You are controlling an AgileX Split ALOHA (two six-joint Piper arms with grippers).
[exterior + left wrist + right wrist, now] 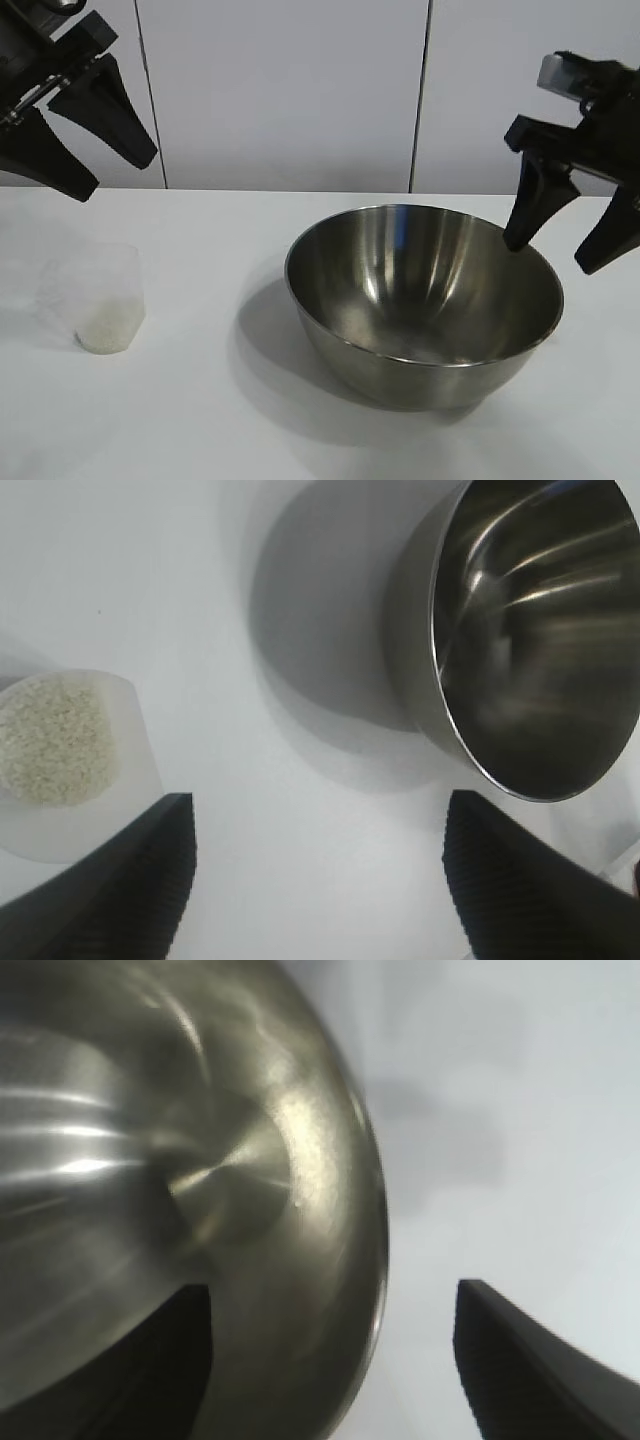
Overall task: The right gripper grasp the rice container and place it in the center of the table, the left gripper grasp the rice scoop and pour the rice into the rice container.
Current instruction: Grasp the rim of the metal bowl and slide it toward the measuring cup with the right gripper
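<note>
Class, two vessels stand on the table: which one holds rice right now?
The rice scoop, the small clear plastic cup at the exterior view's left, has white rice inside. The rice container, the big steel bowl, shows only bare metal inside.

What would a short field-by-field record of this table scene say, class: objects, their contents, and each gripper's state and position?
rice container: steel bowl on the table, holds no rice
rice scoop: clear cup, upright, left of the bowl
rice: in the scoop
right gripper: open, straddling the bowl's right rim, not gripping
left gripper: open, above the scoop, holding nothing
</note>
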